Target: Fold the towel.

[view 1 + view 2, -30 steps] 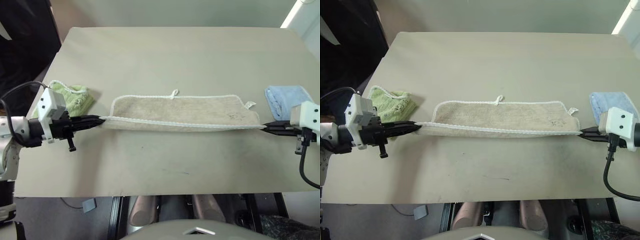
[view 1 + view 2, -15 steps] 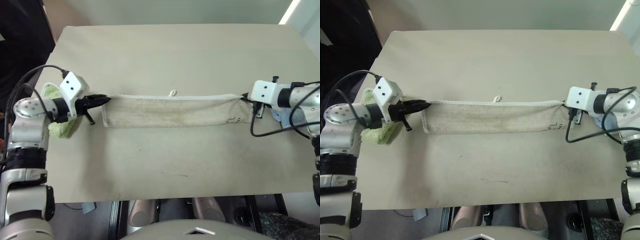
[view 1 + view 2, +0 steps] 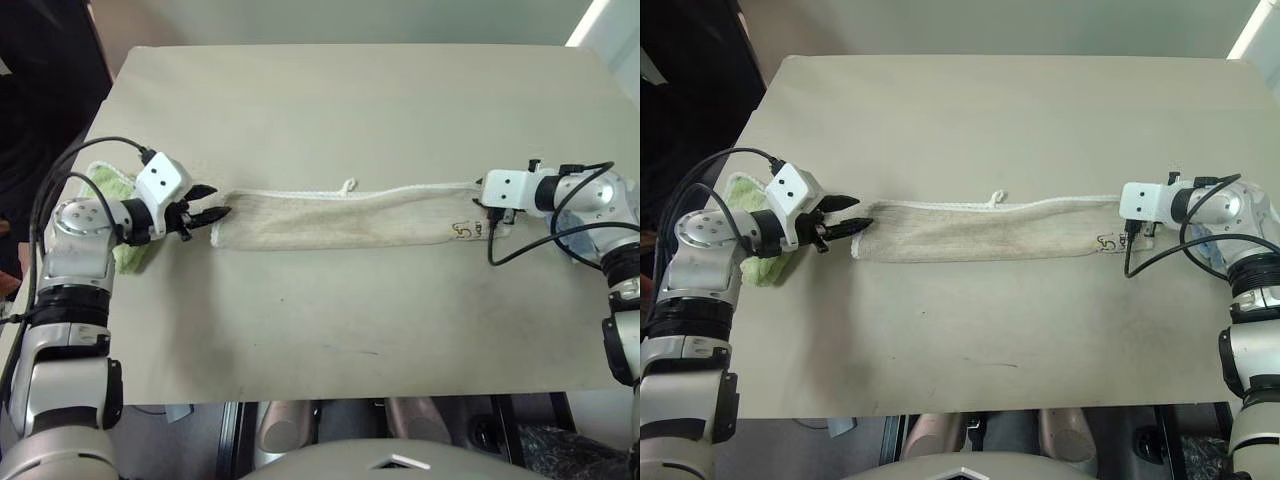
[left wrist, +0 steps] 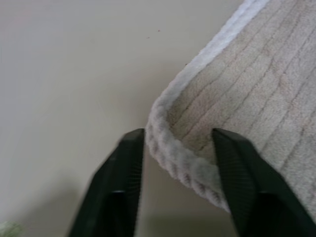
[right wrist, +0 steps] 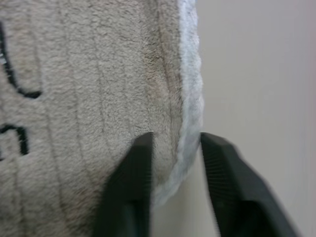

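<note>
Now that the towel lies as a long doubled strip across the middle of the table, its white loop on the far edge, we see both hands letting go where a second ago they pinched its ends. Our left gripper has parted its fingers just off the left end; our right gripper stands open astride the cord at the right end, clamping nothing. We judge the first lengthwise fold done, with an end-to-end fold next. Our wrist views show what the head views cannot: daylight between fingers and cord. The head views take in the green towel by our left arm.
</note>
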Robot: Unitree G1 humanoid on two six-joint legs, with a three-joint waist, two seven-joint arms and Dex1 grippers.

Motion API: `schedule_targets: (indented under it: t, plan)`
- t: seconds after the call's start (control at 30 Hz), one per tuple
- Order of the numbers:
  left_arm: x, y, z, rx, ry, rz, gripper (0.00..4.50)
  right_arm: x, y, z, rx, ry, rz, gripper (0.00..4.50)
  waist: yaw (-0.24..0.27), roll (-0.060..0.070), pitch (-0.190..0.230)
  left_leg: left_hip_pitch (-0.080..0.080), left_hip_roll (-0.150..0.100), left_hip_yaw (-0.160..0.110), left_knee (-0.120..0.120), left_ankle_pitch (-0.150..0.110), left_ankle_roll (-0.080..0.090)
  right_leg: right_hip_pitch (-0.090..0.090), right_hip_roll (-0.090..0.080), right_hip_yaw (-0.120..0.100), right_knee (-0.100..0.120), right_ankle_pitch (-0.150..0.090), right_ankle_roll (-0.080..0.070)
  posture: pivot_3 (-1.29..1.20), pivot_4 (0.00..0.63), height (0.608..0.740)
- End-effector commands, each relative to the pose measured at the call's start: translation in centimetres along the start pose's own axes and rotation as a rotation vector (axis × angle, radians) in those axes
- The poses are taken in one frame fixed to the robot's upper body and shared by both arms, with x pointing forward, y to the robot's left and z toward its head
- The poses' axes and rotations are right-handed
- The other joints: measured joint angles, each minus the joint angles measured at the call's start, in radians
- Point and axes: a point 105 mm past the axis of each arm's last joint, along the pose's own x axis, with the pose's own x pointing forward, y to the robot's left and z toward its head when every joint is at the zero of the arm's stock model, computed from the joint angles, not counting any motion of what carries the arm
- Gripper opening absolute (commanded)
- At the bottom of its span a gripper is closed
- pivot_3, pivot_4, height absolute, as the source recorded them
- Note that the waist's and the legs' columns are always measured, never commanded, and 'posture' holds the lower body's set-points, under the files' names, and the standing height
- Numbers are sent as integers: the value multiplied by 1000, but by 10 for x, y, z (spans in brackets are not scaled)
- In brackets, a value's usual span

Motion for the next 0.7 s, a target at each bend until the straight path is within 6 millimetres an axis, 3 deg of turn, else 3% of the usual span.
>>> schedule_targets:
  t: [0.03,0.07,0.17,0.23,0.3,0.37,0.47,0.53,0.63,0.7]
  plan:
    - [-8,9,11,3,-73,67,3792,-21,-32,2,-67,-5,-155,3046,0,0,0,0,0,0,0,0,0,0,0,0,0,0,0,0,150,735]
    - [-9,11,13,-3,-91,83,4114,-25,-35,1,-72,-3,-182,3354,0,0,0,0,0,0,0,1,0,0,0,0,1,0,0,0,150,735]
    - [-15,23,19,-10,-123,168,4153,-42,-50,1,-54,-16,-283,4409,1,0,0,0,0,0,0,2,0,0,0,0,1,1,0,0,150,735]
    - [-24,33,26,-1,-155,252,4153,-62,-61,-2,78,-49,-385,4409,1,0,0,1,0,0,0,2,0,1,0,0,1,1,-1,0,150,735]
    - [-30,40,34,8,-190,309,4153,-78,-61,-5,253,-98,-423,4409,6,0,0,0,0,0,0,2,0,1,0,-1,0,1,-1,0,150,735]
    - [-33,41,44,8,-230,329,4153,-86,-45,-3,432,-155,-387,4409,8,0,0,0,0,0,0,2,-1,2,0,0,0,0,0,0,150,735]
    - [-33,28,58,35,-286,286,4153,-94,-6,7,763,-248,-286,4409,14,-1,-1,1,0,1,0,2,-1,4,0,0,-2,-3,-1,0,150,735]
    - [-30,16,64,41,-311,233,4153,-97,14,10,997,-278,-249,4462,12,-1,0,3,0,2,1,2,-2,7,1,0,-2,-10,-6,0,150,735]
    - [-20,-10,72,50,-337,93,4153,-98,49,30,1319,-351,-105,4462,12,-2,0,4,-1,2,1,4,-5,8,0,2,-2,-13,-5,0,150,735]
    - [-14,-26,73,59,-335,2,4153,-98,62,35,1506,-377,-72,4462,8,-2,0,6,-2,2,0,4,-5,10,1,2,-1,-13,-5,0,150,735]
